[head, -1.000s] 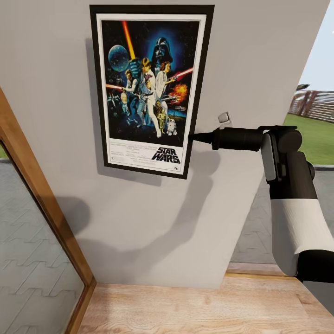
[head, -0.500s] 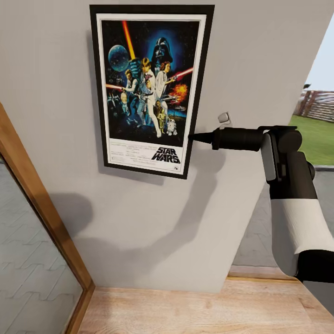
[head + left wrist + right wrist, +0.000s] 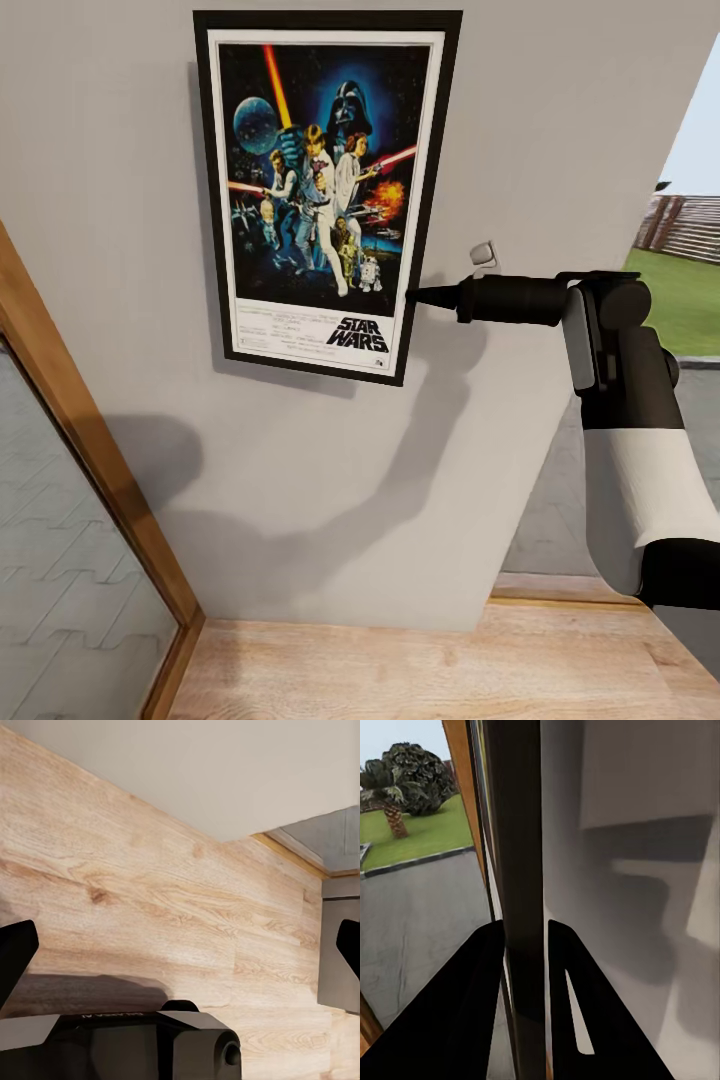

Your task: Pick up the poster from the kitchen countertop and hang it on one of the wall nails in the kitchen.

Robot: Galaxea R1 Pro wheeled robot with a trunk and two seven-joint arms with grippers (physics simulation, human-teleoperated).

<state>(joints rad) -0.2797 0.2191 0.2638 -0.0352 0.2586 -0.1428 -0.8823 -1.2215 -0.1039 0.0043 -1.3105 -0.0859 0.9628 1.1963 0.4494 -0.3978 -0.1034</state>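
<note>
- Head view: the poster (image 3: 326, 192) is held in the air in front of the grey wall (image 3: 300, 480), upright with a slight tilt, its frame pinched at the lower right edge by the right gripper (image 3: 414, 296).
- In the right wrist view the two dark fingers (image 3: 480, 1012) are closed on the frame's edge (image 3: 521, 870), which runs between them; the grip is narrow and sits at the rim only.
- The nail cannot be made out; it is presumably hidden behind the poster, and the frame is not hooked yet.
- Risk: if the grip is released before the frame is caught, the poster would likely fall to the wooden floor (image 3: 420, 670).
- Risk: since it is held at one low corner, the poster could be swung or tilted further about the nail when the fingers are withdrawn, or dragged off if they are pulled sideways before being parted.
- The left gripper (image 3: 180, 952) is seen spread wide and empty, pointing at the floor, so no second support is on offer if the poster slips.
</note>
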